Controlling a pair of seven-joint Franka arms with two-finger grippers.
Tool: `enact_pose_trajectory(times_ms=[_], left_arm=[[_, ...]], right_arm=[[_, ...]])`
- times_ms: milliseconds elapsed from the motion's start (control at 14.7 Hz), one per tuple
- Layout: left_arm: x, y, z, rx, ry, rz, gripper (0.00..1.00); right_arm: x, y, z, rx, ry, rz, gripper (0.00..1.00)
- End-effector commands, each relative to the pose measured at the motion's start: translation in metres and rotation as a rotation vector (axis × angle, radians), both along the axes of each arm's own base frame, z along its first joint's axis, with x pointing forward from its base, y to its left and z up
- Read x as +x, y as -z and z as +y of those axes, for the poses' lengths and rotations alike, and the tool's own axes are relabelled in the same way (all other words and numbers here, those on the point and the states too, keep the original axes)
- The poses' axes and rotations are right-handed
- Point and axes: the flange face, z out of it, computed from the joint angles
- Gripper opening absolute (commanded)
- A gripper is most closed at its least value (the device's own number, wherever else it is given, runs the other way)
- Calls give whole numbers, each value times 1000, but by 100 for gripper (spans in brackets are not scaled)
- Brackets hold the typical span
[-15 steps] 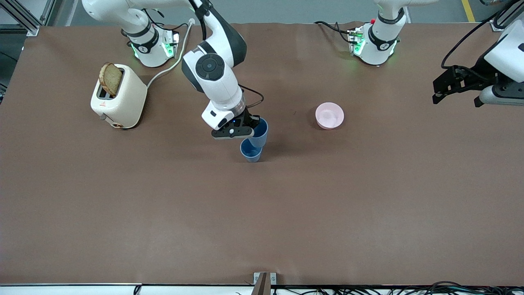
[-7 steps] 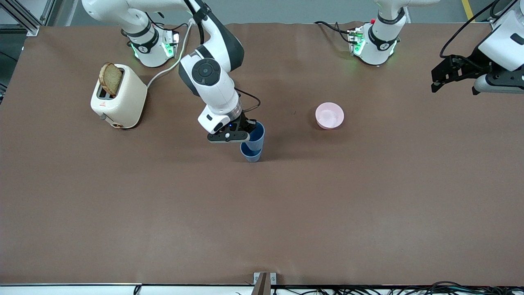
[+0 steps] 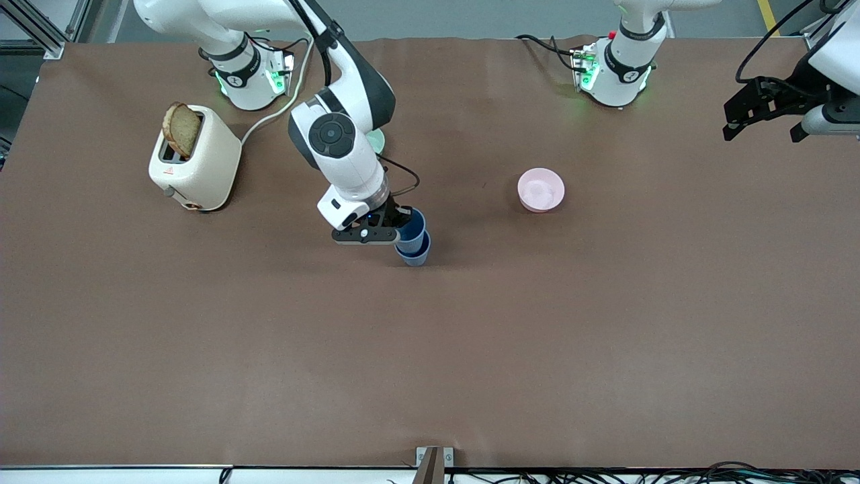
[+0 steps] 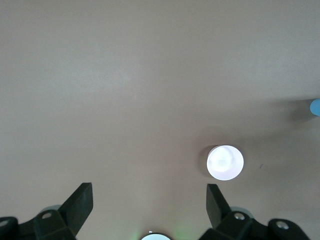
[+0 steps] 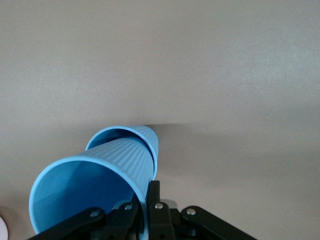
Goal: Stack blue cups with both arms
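- Spreading under everything, the brown bench (image 3: 605, 336) carries a toaster (image 3: 195, 161) and a pink bowl (image 3: 541, 190), both well apart from the work.
- Right tool (image 3: 398, 232) clamps the upper blue cup (image 3: 411, 227) by its rim, its base already entering the lower blue cup (image 3: 416, 254) mid-bench.
- Next, judging by this: seat it, then release.
- Left tool (image 3: 762, 111) waits spread wide, over its own end of the bench.

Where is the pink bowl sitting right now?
In the front view the pink bowl sits alone on the brown table, toward the left arm's end from the blue cups, slightly farther from the camera than they are.
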Motion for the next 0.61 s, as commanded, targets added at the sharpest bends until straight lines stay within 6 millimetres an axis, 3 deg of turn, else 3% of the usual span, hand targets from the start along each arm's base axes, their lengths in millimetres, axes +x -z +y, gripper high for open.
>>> enact_pose_trajectory(times_ms=[0, 68, 136, 204, 272, 340, 544], left_arm=[[-2, -4, -1, -10, 17, -11, 100], [-1, -2, 0, -10, 13, -8, 100], [0, -1, 0, -11, 14, -6, 100], [2, 0, 1, -13, 12, -3, 100], [3, 2, 2, -14, 10, 0, 100], [3, 3, 2, -16, 9, 2, 100], [3, 3, 3, -14, 7, 3, 100]], right_arm=[[-1, 1, 1, 3, -8, -7, 11], [-1, 2, 1, 1, -11, -5, 32], [-1, 0, 2, 3, -11, -7, 65], [1, -2, 2, 6, -7, -10, 85], [3, -4, 0, 8, -3, -11, 96], [7, -10, -6, 11, 13, -12, 100], [28, -78, -53, 54, 78, -56, 100]])
